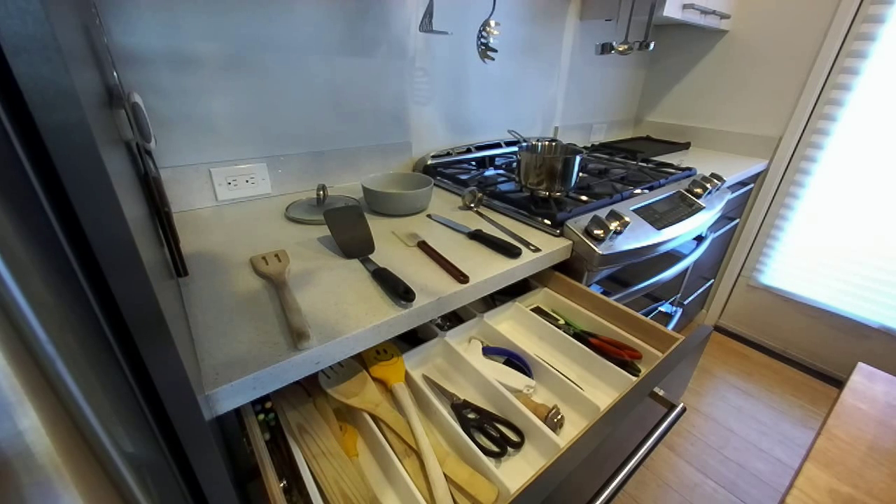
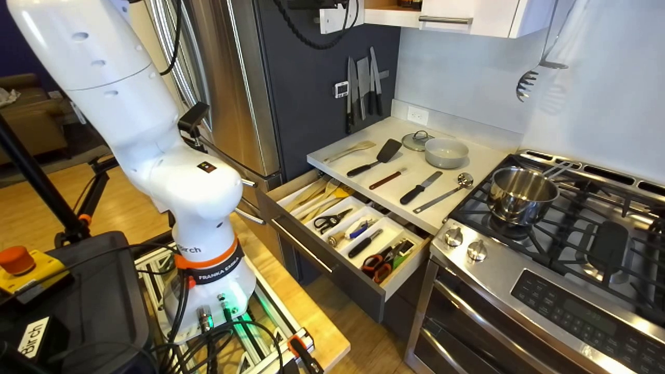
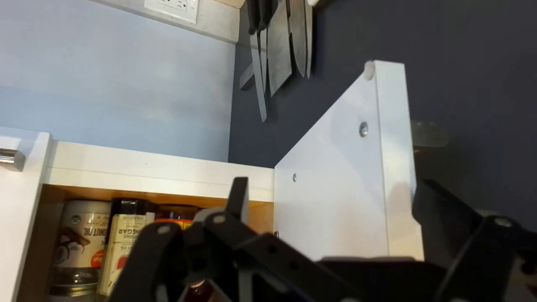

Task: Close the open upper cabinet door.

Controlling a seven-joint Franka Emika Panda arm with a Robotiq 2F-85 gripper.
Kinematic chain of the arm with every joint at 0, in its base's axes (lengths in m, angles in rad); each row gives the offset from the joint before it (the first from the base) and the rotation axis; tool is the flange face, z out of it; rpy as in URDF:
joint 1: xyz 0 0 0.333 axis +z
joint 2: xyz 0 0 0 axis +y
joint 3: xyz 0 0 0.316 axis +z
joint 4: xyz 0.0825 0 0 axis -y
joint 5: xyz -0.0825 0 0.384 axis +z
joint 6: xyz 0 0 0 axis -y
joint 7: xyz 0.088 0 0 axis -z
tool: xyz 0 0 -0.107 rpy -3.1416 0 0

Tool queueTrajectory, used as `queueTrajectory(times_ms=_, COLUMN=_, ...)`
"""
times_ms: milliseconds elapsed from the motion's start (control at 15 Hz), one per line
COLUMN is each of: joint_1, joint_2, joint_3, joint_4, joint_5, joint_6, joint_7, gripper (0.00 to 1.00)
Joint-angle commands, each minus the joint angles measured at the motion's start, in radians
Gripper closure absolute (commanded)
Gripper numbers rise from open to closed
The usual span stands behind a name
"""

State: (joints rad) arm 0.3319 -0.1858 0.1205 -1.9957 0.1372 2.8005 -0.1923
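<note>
I have the gripper (image 3: pixel 334 188) spread wide, its fingers (image 3: pixel 238 197) either side of the door (image 3: pixel 335 180) jutting from the upper cabinet (image 3: pixel 159 173), likely so the outer one can push it closed; whether that one's touching, I can't tell.

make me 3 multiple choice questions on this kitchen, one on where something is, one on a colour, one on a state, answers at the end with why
1. Where is the steel pot?
A) in the drawer
B) on the stove
C) on the counter

2. What colour is the bowl?
A) grey
B) red
C) yellow

3. How does the upper cabinet door stand?
A) shut flush
B) open by a bare crack
C) swung well open

Answers:
1. B, since both exterior views show it standing there.
2. A, since its outer wall looks grey in both exterior views.
3. C, since the wrist view shows its inner face and a jar inside.
</note>
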Motion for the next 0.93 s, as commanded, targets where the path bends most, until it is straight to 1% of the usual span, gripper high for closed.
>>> queueTrajectory(times_ms=0, joint_1=0.027, joint_2=0.067, joint_3=-0.001, joint_4=0.069, joint_5=0.028, joint_6=-0.021, joint_7=-0.049, gripper=0.00)
queueTrajectory(times_ms=200, joint_1=0.039, joint_2=0.091, joint_3=-0.004, joint_4=0.097, joint_5=0.045, joint_6=-0.019, joint_7=-0.066, gripper=0.00)
queueTrajectory(times_ms=333, joint_1=0.028, joint_2=0.106, joint_3=0.001, joint_4=0.111, joint_5=0.004, joint_6=0.006, joint_7=-0.041, gripper=0.00)
queueTrajectory(times_ms=400, joint_1=0.014, joint_2=0.113, joint_3=0.002, joint_4=0.117, joint_5=-0.038, joint_6=0.026, joint_7=-0.006, gripper=0.00)
queueTrajectory(times_ms=467, joint_1=-0.044, joint_2=0.109, joint_3=0.037, joint_4=0.113, joint_5=-0.100, joint_6=0.050, joint_7=0.050, gripper=0.00)
queueTrajectory(times_ms=533, joint_1=-0.065, joint_2=0.099, joint_3=0.038, joint_4=0.101, joint_5=-0.151, joint_6=0.075, joint_7=0.094, gripper=0.00)
queueTrajectory(times_ms=600, joint_1=-0.068, joint_2=0.076, joint_3=0.014, joint_4=0.076, joint_5=-0.231, joint_6=0.102, joint_7=0.169, gripper=0.00)
queueTrajectory(times_ms=667, joint_1=-0.091, joint_2=0.060, joint_3=0.014, joint_4=0.061, joint_5=-0.285, joint_6=0.115, joint_7=0.227, gripper=0.00)
queueTrajectory(times_ms=733, joint_1=-0.126, joint_2=0.035, joint_3=0.009, joint_4=0.039, joint_5=-0.363, joint_6=0.136, joint_7=0.309, gripper=0.00)
queueTrajectory(times_ms=867, joint_1=-0.190, joint_2=0.010, joint_3=-0.011, joint_4=0.018, joint_5=-0.449, joint_6=0.155, joint_7=0.400, gripper=0.00)
